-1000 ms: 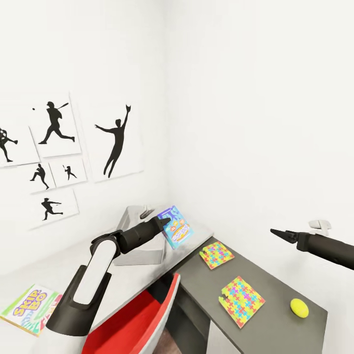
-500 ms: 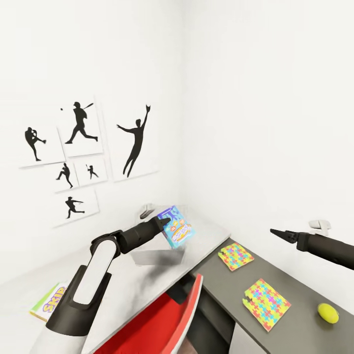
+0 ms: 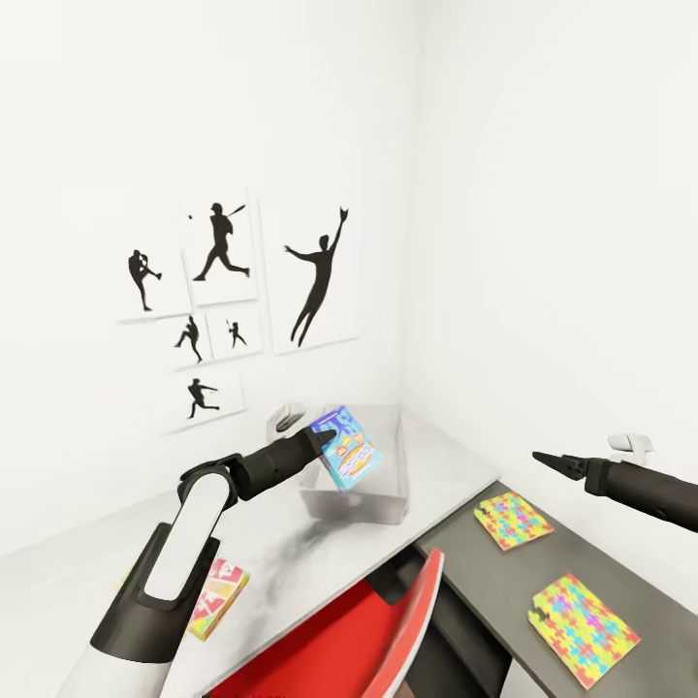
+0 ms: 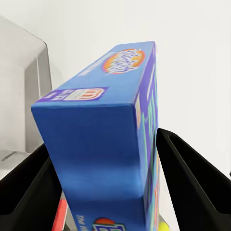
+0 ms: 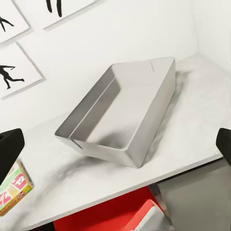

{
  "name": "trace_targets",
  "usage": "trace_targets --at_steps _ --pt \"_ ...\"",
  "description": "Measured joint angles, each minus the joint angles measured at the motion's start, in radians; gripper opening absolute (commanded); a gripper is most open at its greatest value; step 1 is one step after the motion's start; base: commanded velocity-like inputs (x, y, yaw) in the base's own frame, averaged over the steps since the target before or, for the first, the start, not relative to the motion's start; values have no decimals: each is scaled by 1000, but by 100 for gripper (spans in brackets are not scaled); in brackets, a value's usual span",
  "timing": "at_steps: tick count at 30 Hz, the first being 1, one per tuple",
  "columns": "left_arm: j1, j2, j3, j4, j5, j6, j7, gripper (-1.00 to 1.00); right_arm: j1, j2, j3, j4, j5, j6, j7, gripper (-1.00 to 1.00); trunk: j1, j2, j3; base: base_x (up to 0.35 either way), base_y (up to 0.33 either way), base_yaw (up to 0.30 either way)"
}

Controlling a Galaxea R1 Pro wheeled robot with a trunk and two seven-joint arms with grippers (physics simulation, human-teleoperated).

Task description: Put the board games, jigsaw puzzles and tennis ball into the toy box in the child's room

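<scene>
1. Over the pale table [image 3: 456, 470], the left arm [image 3: 184, 553] reaches forward and up from the lower left, white upper link bent at a dark elbow, the black forearm pointing toward the room's corner.
2. The left gripper [image 3: 330, 441] is closed on the blue board game [image 3: 346, 448]; in the left wrist view its two black fingers [image 4: 192, 178] press against opposite sides of the box [image 4: 103, 154], which stands on edge between them.
3. The held box hangs in the air in front of the toy box [image 3: 388, 504], overlapping its near wall in the head view; whether it is above the opening cannot be told.
4. The right arm [image 3: 645, 488] stretches in from the right edge, level, above the lower dark desk [image 3: 485, 572]. The right gripper [image 3: 553, 460] tapers to a closed-looking point with nothing in it, though the right wrist view shows fingertips [image 5: 9, 149] at both far edges, so how far apart they are is unclear.
5. The toy box [image 5: 125, 120] is a shallow pale grey bin with sloping smooth walls, empty, resting on the table.
6. Two jigsaw puzzles [image 3: 513, 520] [image 3: 583, 629], flat and many-coloured, lie on the dark desk, well apart from both grippers.
7. A flat printed game box [image 3: 218, 596] lies on the table's near left part, beside the left arm.
8. A red chair [image 3: 368, 630] sits below the table edge; black baseball silhouette prints [image 3: 320, 276] hang on the white wall.
</scene>
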Motion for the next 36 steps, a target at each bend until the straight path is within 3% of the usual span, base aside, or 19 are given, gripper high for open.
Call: trace_targets --at_steps 13,36 --pt "0 0 0 0 3 -1 0 -100 0 0 0 0 -1 1 1 100 0 0 0 19 3 105" --pt "0 -3 -2 0 2 -1 0 -100 0 0 -6 1 -1 -10 2 100 0 0 0 215 0 7"
